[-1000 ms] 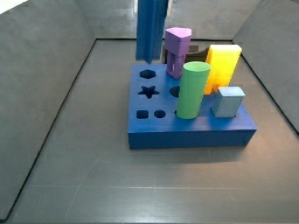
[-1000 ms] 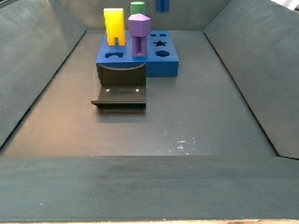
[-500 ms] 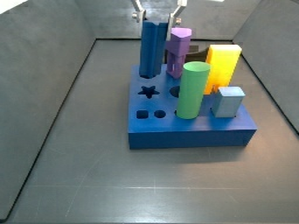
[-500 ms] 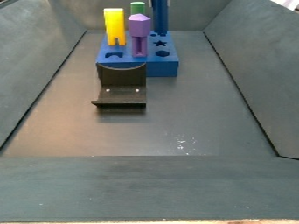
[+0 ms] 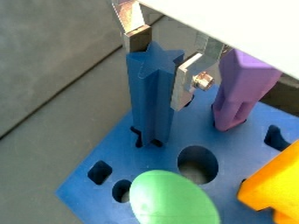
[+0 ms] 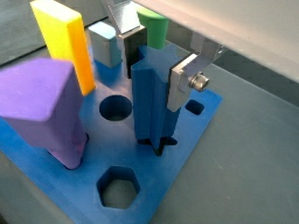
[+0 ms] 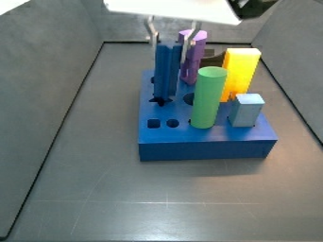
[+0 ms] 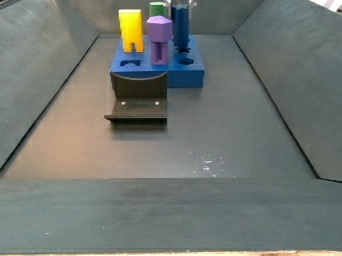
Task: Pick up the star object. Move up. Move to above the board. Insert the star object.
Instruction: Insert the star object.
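The star object (image 5: 146, 96) is a tall blue ridged post, upright, with its lower end just above the star-shaped hole of the board (image 5: 111, 166). It also shows in the other wrist view (image 6: 152, 109) and in both side views (image 7: 165, 71) (image 8: 183, 38). My gripper (image 5: 162, 68) is shut on the post's upper part, one silver finger on each side; it also shows in a wrist view (image 6: 156, 66) and a side view (image 7: 171, 33). The board (image 7: 209, 144) is a thick blue block, also in a side view (image 8: 187, 76).
On the board stand a purple post (image 7: 192, 52), a green cylinder (image 7: 209, 95), a yellow block (image 7: 241, 71) and a light blue block (image 7: 246, 109). A round hole (image 5: 198, 162) lies beside the star object. The fixture (image 8: 139, 105) stands before the board. Grey walls enclose the floor.
My gripper has come down with the star object. The post hung above the board before; now its lower end is just above the star-shaped hole.
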